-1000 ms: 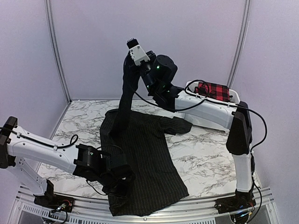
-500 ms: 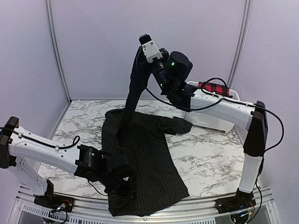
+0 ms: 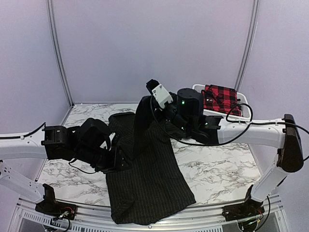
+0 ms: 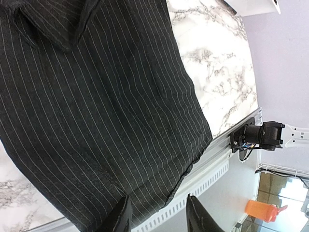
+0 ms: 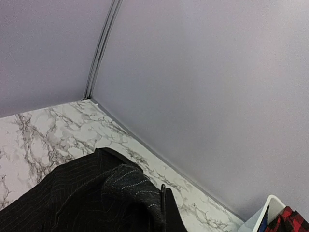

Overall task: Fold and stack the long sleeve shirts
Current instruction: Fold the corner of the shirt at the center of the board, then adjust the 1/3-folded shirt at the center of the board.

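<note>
A black pinstriped long sleeve shirt [image 3: 149, 179] lies spread across the marble table, its hem reaching the front rail. One sleeve [image 3: 141, 123] is lifted off it and drapes down over the body, and my right gripper [image 3: 147, 99] is shut on that sleeve's end. The right wrist view shows the cloth bunched against the closed fingers [image 5: 163, 193]. My left gripper [image 3: 120, 159] hovers over the shirt's left side. Its fingers stand open with nothing between them [image 4: 158, 200], above the shirt's hem [image 4: 193, 164]. A red-and-black plaid shirt [image 3: 219, 95] lies in a bin.
A white bin [image 3: 198, 88] stands at the back right of the table and holds the plaid shirt [image 5: 289, 220]. Bare marble [image 3: 217, 164] shows to the right of the black shirt. The metal front rail [image 4: 212, 159] runs under the hem. Pale walls close in on three sides.
The left gripper has opened, let go of the shirt near its hem and risen toward the back of the table. The right arm has lowered the held sleeve from high up down toward the shirt.
</note>
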You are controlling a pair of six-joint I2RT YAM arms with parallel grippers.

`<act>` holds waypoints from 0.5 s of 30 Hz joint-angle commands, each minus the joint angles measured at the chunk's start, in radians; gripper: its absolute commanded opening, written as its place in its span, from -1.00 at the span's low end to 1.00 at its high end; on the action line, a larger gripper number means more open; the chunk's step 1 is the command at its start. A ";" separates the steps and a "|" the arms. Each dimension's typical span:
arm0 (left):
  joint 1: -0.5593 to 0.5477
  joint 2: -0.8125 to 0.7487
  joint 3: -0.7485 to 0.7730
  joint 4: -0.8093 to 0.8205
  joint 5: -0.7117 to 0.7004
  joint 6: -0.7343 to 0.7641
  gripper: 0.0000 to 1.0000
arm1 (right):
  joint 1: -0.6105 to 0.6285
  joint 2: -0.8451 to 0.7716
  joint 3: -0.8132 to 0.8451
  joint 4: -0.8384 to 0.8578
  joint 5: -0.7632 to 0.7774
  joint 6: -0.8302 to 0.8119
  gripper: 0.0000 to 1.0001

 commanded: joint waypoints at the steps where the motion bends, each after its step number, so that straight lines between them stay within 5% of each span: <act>1: 0.024 0.013 -0.017 -0.001 0.056 0.071 -0.23 | 0.031 -0.086 -0.061 -0.119 -0.017 0.157 -1.00; 7: 0.072 -0.005 -0.064 -0.010 0.005 0.079 -0.27 | 0.035 -0.161 -0.144 -0.257 0.002 0.245 -1.00; 15: 0.446 0.141 0.102 -0.014 -0.272 0.254 -0.23 | 0.083 -0.209 -0.252 -0.349 -0.065 0.401 -1.00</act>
